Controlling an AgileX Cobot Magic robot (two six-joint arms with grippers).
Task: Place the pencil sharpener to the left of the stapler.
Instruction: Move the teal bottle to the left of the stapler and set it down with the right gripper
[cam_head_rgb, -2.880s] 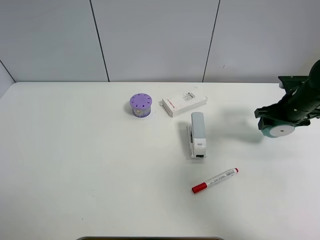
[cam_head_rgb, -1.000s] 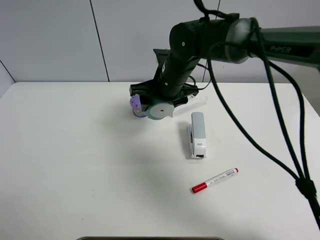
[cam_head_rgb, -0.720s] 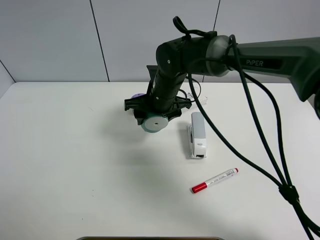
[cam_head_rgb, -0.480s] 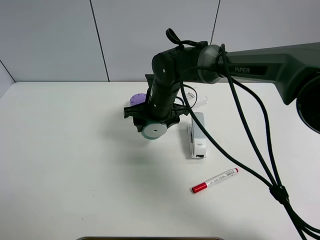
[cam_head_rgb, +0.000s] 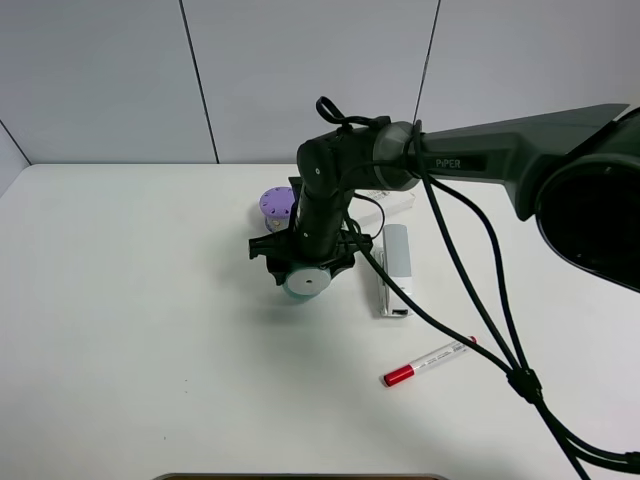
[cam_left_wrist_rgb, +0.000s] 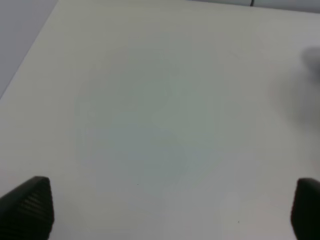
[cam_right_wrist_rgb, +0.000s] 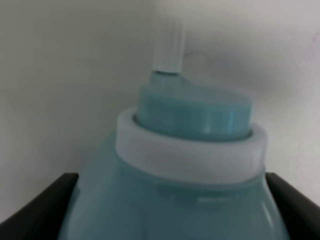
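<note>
A: Right claw (cam_head_rgb: 304, 268), what's it doing?
B: Pinching the pencil sharpener (cam_head_rgb: 306, 282). In the wrist view the teal body (cam_right_wrist_rgb: 190, 165) fills the gap, with a black finger (cam_right_wrist_rgb: 37, 210) at either side.

A: Where is the sharpener?
B: Low over the surface (cam_head_rgb: 120, 300), just beside the stapler (cam_head_rgb: 396, 268), on its left in the high view. They are near each other but apart. The round white face points toward the camera. I can't tell whether it touches the surface; its shadow sits right under it.

A: Anything behind it?
B: A purple cylinder (cam_head_rgb: 277, 205), farther back and slightly left, partly hidden by the arm.

A: And the stapler?
B: It lies flat, long axis running front to back. A red-capped marker (cam_head_rgb: 430, 361) lies nearer the camera, to the right, well apart from the sharpener.

A: Left claw (cam_left_wrist_rgb: 166, 210)?
B: Spread wide, nothing between the fingers. Only the two dark tips (cam_left_wrist_rgb: 27, 207) show, above bare surface. It isn't in the high view.
</note>
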